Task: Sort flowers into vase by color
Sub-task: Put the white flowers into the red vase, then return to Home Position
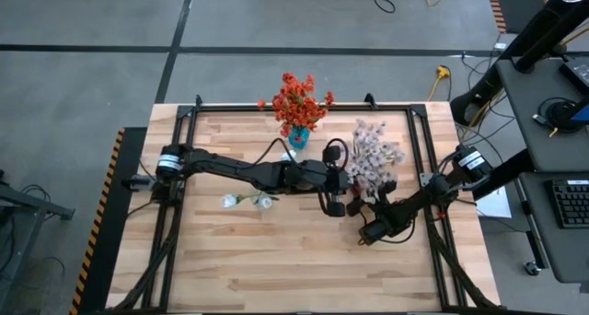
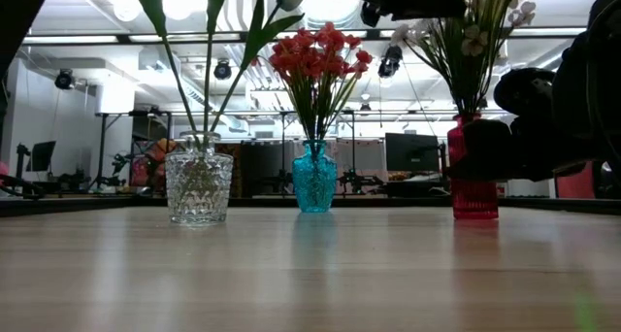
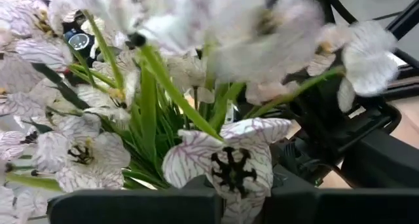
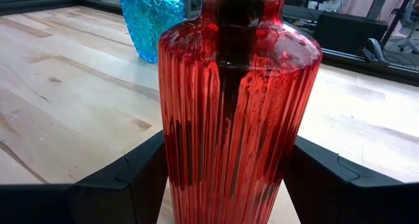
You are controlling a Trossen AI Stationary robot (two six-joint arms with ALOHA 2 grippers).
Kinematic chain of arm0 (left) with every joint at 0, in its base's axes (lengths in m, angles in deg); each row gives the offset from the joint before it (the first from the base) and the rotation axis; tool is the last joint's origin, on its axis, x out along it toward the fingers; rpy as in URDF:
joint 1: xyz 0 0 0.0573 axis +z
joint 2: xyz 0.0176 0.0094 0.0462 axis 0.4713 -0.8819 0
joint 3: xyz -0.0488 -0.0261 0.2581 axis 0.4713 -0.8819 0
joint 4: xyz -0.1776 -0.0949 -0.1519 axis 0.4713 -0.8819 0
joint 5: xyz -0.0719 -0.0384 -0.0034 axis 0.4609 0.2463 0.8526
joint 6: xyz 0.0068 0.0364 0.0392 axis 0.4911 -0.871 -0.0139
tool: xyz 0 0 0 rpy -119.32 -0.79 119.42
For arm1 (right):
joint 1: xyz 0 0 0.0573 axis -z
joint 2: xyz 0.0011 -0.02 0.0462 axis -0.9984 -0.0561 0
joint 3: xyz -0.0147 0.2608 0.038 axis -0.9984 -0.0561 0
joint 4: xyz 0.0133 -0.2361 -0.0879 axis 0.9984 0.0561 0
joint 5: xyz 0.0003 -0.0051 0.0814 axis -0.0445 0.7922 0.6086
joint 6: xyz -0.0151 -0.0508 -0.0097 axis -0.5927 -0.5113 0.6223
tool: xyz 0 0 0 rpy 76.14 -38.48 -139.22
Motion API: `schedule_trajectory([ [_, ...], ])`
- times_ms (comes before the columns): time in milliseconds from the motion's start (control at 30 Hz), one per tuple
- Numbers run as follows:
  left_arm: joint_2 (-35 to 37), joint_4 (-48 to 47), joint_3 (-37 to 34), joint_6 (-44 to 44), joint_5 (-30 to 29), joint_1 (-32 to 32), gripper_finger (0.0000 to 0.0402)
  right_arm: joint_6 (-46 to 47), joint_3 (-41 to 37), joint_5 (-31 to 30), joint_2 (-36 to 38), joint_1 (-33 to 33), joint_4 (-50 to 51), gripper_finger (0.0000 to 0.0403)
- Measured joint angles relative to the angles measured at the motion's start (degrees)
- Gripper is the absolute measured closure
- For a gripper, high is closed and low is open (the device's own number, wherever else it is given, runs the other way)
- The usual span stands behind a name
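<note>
The ribbed red glass vase (image 4: 239, 112) stands upright between the fingers of the right gripper (image 4: 229, 185), whose jaws sit wide around its base, one finger on each flank, holding it steady. The left gripper (image 1: 338, 204) hovers just beside the vase's mouth, above it and on the side toward the blue vase; its jaws are fully closed, though whether they pinch a stem I cannot tell, so it is the nearer hand to the blossoms.

The bunch of pale pink-white blossoms on thin green stems (image 1: 373, 154) rises out of the red vase, its stems running near vertical and fanning outward at the top. The petals look papery, veined in purple, with dark centres.
</note>
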Motion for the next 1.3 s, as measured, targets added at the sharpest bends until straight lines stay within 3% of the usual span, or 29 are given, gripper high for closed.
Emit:
schedule_trajectory([
  [133, 1.0, -1.5, -0.1, 0.1, 0.0, 0.0, 0.0381, 0.0, 0.0, 0.0, 0.0, 0.0, 0.0, 0.0153],
  [300, 2.3, -5.5, 0.5, -0.1, 0.0, -0.2, 0.0326, 0.0, 0.0, 0.0, 0.0, 0.0, 0.0, 0.0155],
  [500, 3.5, -15.0, 5.3, -0.2, 0.0, -0.4, 0.0251, 0.1, 0.0, 0.0, 0.0, 0.0, 0.0, 0.0153],
  [667, 3.9, -25.1, 10.3, -0.6, -0.7, -0.7, 0.0213, 0.1, 0.1, 0.1, 0.0, 0.0, 0.0, 0.0153],
  [1000, 11.9, -30.5, 9.8, -3.2, -6.8, -2.2, 0.0203, 0.2, 0.3, 0.1, 0.0, 0.0, 0.0, 0.0146],
  [1300, 19.9, -32.5, 5.5, -3.2, -14.9, -5.7, 0.0203, 0.2, 1.1, 1.1, 0.3, -0.3, 0.0, 0.0093],
])
